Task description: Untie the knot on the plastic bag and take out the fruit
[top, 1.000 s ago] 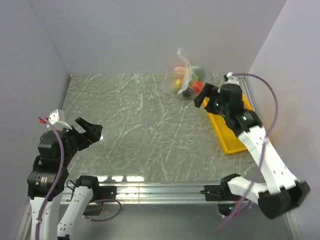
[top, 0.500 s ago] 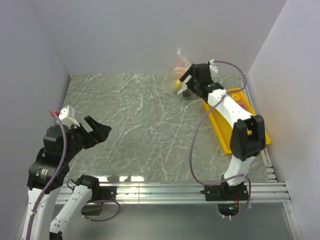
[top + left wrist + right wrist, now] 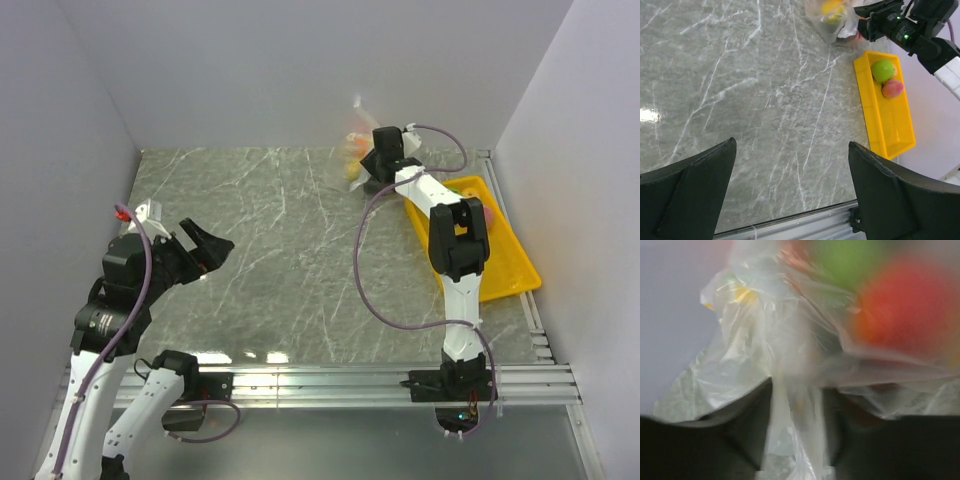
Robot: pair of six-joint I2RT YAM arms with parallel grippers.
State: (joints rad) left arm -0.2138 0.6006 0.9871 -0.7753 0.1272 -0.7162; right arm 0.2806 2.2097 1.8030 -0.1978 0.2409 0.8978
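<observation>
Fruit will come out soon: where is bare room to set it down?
The near half of the yellow tray, short of the green fruit and peach, is bare. So is the marble table between left gripper and tray. It is crowded round the plastic bag and right gripper.

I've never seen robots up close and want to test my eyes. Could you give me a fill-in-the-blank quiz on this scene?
The tray beside the plastic bag is coloured ____.
In it lie ____ pieces of fruit: one green fruit and one pinkish fruit.
The plastic bag is reached by the robot's ____ arm.
The left hand has its jaws ____, holding nothing.
Missing words: yellow; two; right; open.
</observation>
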